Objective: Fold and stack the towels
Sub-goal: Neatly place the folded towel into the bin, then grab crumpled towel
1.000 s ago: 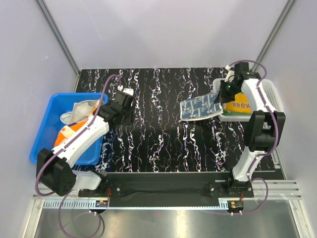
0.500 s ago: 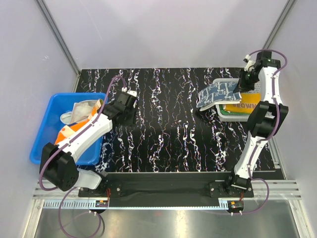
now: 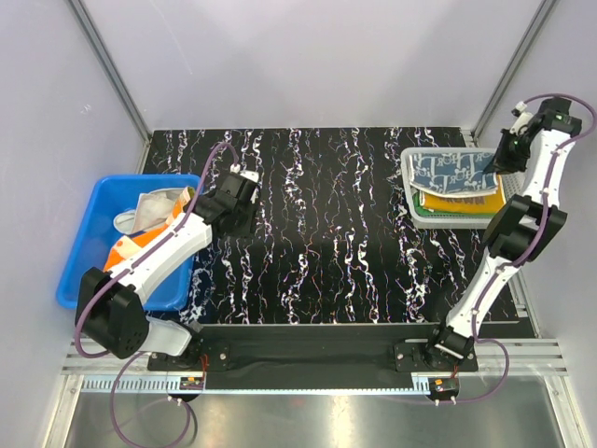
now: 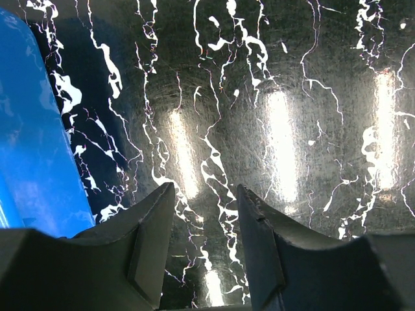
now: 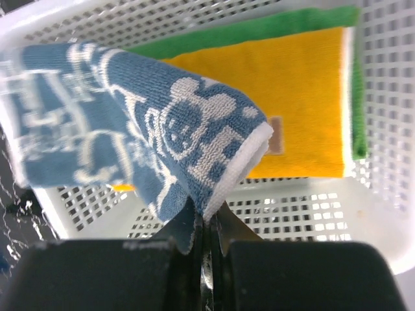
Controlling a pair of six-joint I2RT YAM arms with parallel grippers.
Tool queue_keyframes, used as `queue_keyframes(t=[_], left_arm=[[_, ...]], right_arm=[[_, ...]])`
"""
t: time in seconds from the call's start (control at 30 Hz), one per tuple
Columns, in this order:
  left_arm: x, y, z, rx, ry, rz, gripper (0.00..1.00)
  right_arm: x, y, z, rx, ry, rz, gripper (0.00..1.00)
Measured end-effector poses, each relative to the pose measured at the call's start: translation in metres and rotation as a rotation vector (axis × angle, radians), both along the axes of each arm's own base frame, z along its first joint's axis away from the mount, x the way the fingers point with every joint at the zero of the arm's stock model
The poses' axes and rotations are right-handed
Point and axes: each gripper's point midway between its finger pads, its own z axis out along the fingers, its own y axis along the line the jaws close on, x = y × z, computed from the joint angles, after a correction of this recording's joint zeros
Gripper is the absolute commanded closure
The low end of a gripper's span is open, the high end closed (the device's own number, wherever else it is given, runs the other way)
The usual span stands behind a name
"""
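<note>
We are stacking: our right claw [image 5: 206, 223], pinched shut on the navy-patterned towel [image 5: 130, 129], holds it over the orange-yellow towel [image 5: 292, 103] in the white mesh basket [image 3: 438, 222]; next we should lower and release, left claw [image 4: 204, 220] gaping empty

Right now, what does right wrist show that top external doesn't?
Right wrist only: right gripper shut on a folded edge of the navy-patterned towel, and a small tag on the yellow towel. Top only: blue bin with loose towels, left gripper. Both: white basket, those two towels, green towel.
</note>
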Motion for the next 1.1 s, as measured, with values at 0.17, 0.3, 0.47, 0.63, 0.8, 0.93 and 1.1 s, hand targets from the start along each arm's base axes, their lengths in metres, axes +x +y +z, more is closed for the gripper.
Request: queue_keyframes(t=[0.17,0.3,0.47,0.63,0.8,0.93,1.1], left_arm=[[0.003,-0.002,0.004,0.0,0.002,0.0,0.52],[0.013,-0.007,0.011,0.001,-0.003,-0.003,0.52],[0.019,-0.007,0.019,0.008,-0.019,0.005,0.51],[0.033,-0.01,0.048,-0.016,-0.09,0.024,0.47],[0.058,0.018,0.098,-0.069,-0.22,0.141,0.41],[0.076,0.106,0.127,-0.1,-0.322,0.406,0.38],[0.069,0.226,0.108,-0.089,-0.309,0.744,0.39]], right_arm=[[0.002,-0.024,-0.007,0.016,-0.009,-0.043,0.69],[0.01,-0.045,-0.028,0.03,0.0,-0.074,0.31],[0.021,-0.053,-0.041,0.033,-0.005,-0.083,0.18],[0.031,-0.034,-0.032,0.017,-0.03,-0.053,0.02],[0.033,0.039,-0.002,-0.047,-0.046,0.047,0.0],[0.029,0.155,0.051,-0.043,-0.185,0.216,0.0],[-0.022,0.288,0.104,0.077,-0.374,0.427,0.0]])
